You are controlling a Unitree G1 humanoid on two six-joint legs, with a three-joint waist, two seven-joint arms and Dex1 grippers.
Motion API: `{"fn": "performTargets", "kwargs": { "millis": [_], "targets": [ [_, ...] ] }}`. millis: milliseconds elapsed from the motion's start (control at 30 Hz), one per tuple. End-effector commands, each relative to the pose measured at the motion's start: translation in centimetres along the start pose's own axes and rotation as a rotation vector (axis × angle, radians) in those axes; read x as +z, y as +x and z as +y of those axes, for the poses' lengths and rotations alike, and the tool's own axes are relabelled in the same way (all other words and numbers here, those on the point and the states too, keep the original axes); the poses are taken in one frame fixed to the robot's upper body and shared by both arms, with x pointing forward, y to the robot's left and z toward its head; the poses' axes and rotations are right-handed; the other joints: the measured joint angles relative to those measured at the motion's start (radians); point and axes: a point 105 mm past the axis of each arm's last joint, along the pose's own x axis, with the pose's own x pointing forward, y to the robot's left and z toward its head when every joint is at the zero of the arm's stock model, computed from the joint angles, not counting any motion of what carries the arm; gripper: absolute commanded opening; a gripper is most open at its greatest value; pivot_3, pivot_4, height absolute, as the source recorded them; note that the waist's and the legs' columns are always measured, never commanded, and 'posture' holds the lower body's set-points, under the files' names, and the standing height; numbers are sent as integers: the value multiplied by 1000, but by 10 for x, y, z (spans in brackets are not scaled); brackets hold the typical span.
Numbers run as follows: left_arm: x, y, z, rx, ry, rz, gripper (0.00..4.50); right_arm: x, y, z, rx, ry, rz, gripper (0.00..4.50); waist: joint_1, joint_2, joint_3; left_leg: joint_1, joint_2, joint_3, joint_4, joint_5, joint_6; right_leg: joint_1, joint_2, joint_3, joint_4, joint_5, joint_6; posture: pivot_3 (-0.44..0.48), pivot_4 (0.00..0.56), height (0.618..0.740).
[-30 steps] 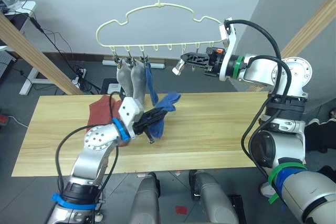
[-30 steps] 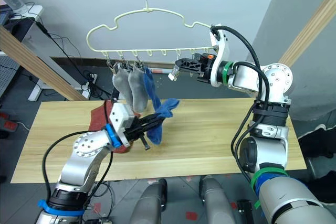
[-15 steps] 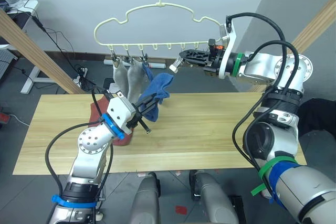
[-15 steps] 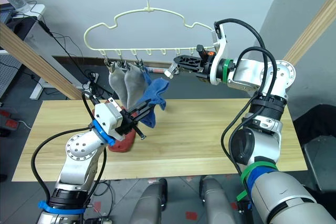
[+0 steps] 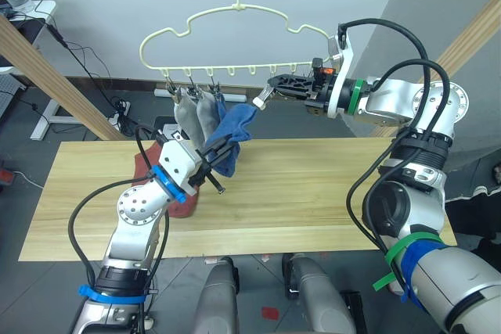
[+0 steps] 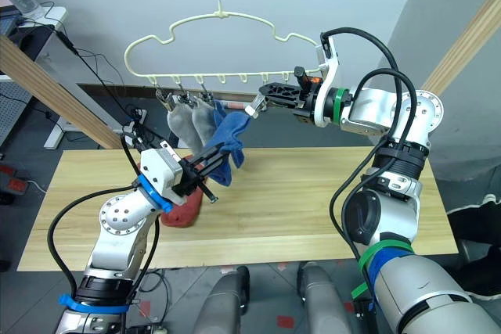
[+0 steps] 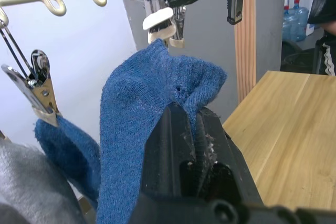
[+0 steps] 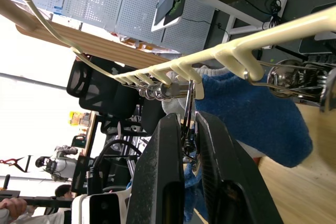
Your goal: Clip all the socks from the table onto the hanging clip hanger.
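Left eye view: a blue sock (image 5: 232, 132) is pinched in the closed left gripper (image 5: 211, 156) and held up beside the clip hanger (image 5: 235, 37). Two grey socks (image 5: 196, 115) and one blue are already clipped at the hanger's left end. A rust-red sock (image 5: 153, 170) lies on the table (image 5: 313, 193). The right gripper (image 5: 272, 90) is closed on a clip (image 5: 259, 101), just beside the sock's top edge.

Left wrist view: the sock's cuff (image 7: 173, 72) is seen just under the clip's pale tip (image 7: 160, 20).

Right wrist view: the clip's metal (image 8: 187, 109) is squeezed between the fingers (image 8: 157, 182).

Judgement: the cuff should be fed fully between the clip's tips before the squeeze is released; the left grip should be kept until the clip bites.
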Motion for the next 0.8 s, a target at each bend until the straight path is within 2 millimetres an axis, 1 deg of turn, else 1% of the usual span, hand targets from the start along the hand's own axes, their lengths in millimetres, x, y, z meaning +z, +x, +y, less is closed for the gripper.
{"fn": "performTargets", "kwargs": {
  "millis": [33, 267, 467, 800],
  "targets": [
    [12, 1, 5, 18, 24, -52, 19, 3, -1, 7, 20, -15, -3, 342, 0, 0, 0, 0, 0, 0, 0, 0, 0, 0, 0, 0, 0, 0, 0, -22, 321, 740],
    [14, 6, 6, 22, 16, -66, 19, 1, 2, 5, 2, -14, 0, 342, 0, 0, 0, 0, 0, 0, 0, 0, 0, 0, 0, 0, 0, 0, 0, -25, 325, 740],
    [15, 7, 6, 19, 17, -73, 19, -1, 4, 4, -6, -22, 5, 342, -1, 0, 0, 0, 0, 0, 0, 0, 0, 0, 0, 0, 0, 0, 0, -23, 330, 740],
    [16, 10, 1, 4, 12, -79, 19, -5, 7, 7, -2, -54, 15, 342, -1, 0, 0, 0, 0, 0, 0, 0, 0, 0, 0, 0, 0, 0, 0, -21, 333, 740]
  ]
}}
